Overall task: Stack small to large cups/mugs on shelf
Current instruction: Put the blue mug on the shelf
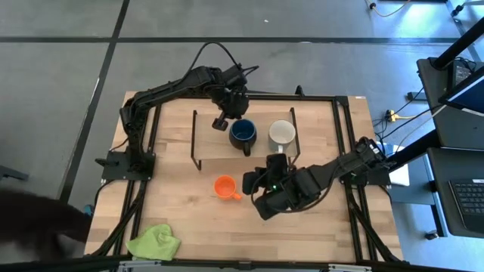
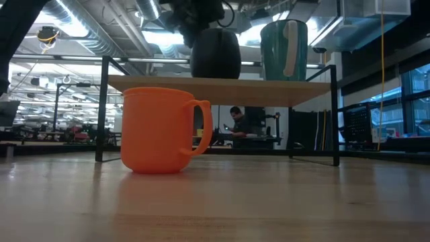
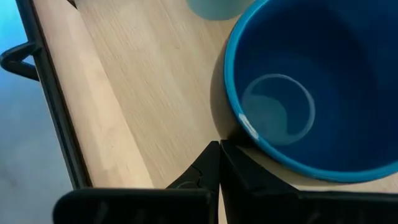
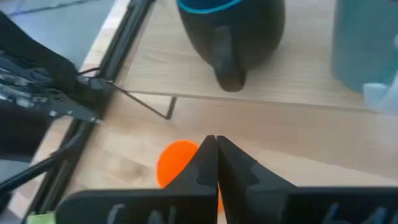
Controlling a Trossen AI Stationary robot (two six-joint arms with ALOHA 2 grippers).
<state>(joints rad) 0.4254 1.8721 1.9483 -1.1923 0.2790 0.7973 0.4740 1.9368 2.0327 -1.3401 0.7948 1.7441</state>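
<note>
The shelf [image 1: 212, 155] is a light-wood board on black wire legs; it also shows in the low view [image 2: 255, 91]. The dark blue mug [image 1: 243, 133] and the white mug [image 1: 281, 134] stand upright on it, side by side. The orange mug [image 1: 224, 187] stands upright on the tabletop in front of the shelf, handle toward the right [image 2: 164, 131]. My left gripper [image 3: 219, 149] is shut and hangs just behind the blue mug's rim [image 3: 239, 118], above the board. My right gripper [image 4: 216, 146] is shut and empty, above the table right of the orange mug [image 4: 177, 158].
A lime-green cloth [image 1: 155, 243] lies at the table's near left corner. Black frame rails [image 1: 344, 143] run along the table's left and right sides. A person shows far off in the room [image 2: 236, 121]. Bare shelf board lies left of the blue mug.
</note>
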